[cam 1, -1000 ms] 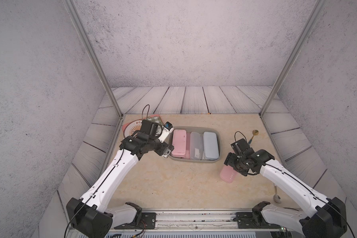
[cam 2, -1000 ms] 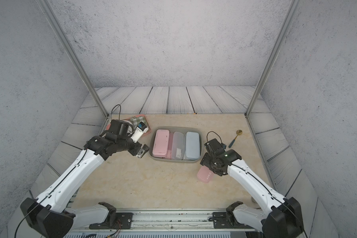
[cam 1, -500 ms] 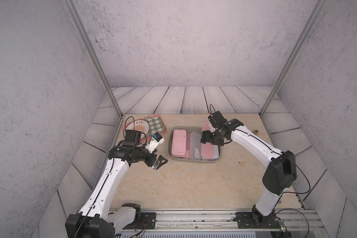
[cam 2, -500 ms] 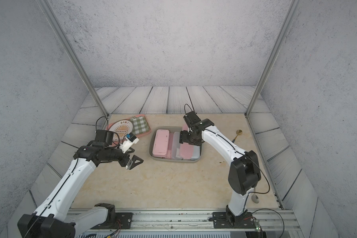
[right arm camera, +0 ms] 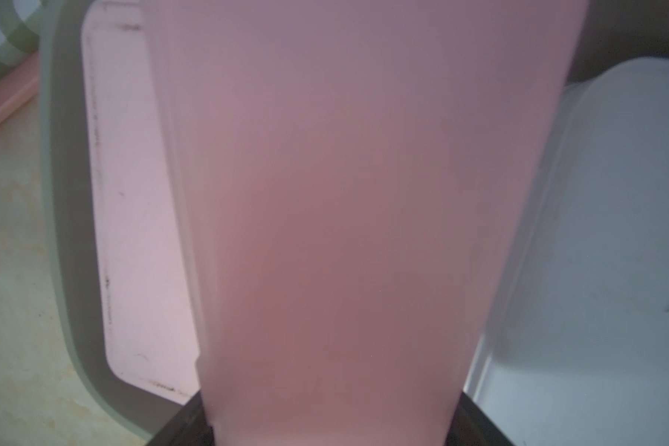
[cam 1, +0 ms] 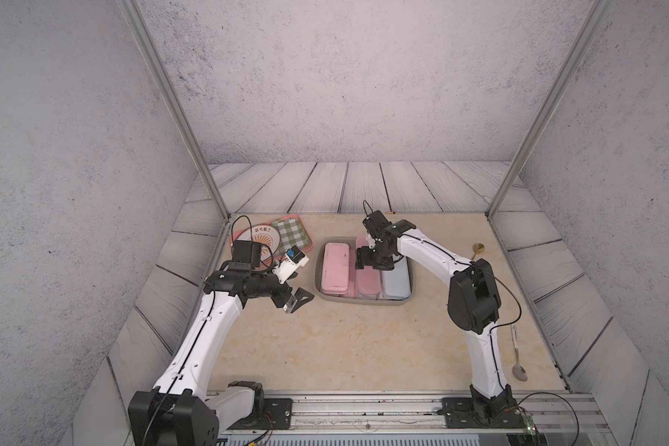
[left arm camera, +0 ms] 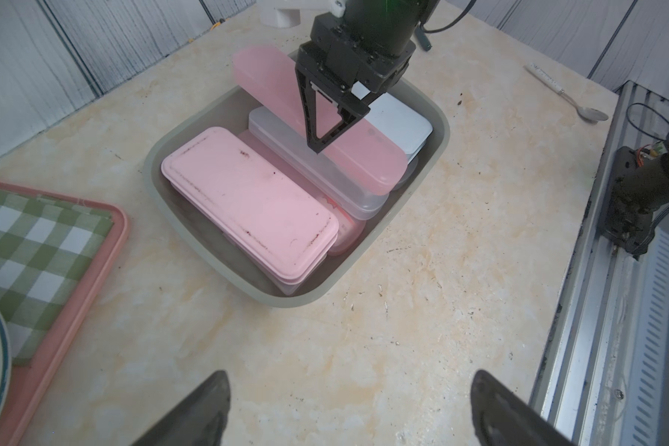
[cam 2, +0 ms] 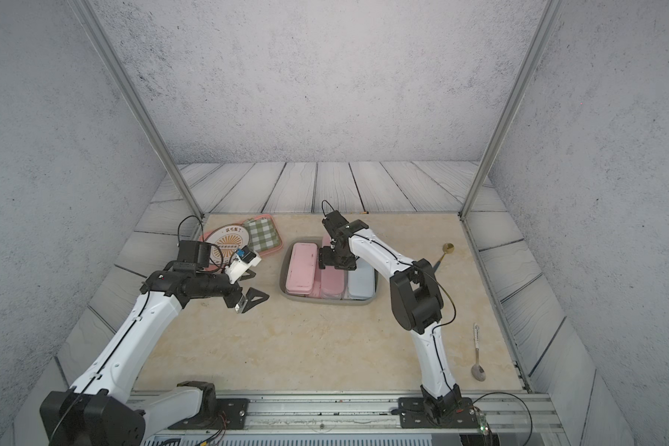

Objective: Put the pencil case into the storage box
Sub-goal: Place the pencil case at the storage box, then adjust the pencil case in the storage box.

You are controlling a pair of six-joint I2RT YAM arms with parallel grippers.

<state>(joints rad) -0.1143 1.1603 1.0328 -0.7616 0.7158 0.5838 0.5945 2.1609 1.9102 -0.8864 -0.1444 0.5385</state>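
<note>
We saw the placing step in hand. The right arm's fingers point(left arm camera: 315, 143) were clamped across the middle of a translucent pink pencil case point(left arm camera: 364, 154). They held it tilted above the storage box point(left arm camera: 306, 297), a grey-green tub on the pale worktop point(left arm camera: 402, 328). The case's higher end stuck out over the box's rim on the side away from the robot's base. Its lower end hung over a clear case point(left arm camera: 275, 131) lying inside the box; we could not tell whether the two touched. Also inside the box lay a wide pink case point(left arm camera: 248, 200) along one short wall and a pale blue case point(left arm camera: 402, 123) along the opposite wall, so little of the box's floor was free. The left arm's fingers point(left arm camera: 205, 413) stood wide apart and empty, just outside the box. We judged that the next move called for levelling the pencil case, lowering it onto the cases inside the box, and only then parting the fingers.
</note>
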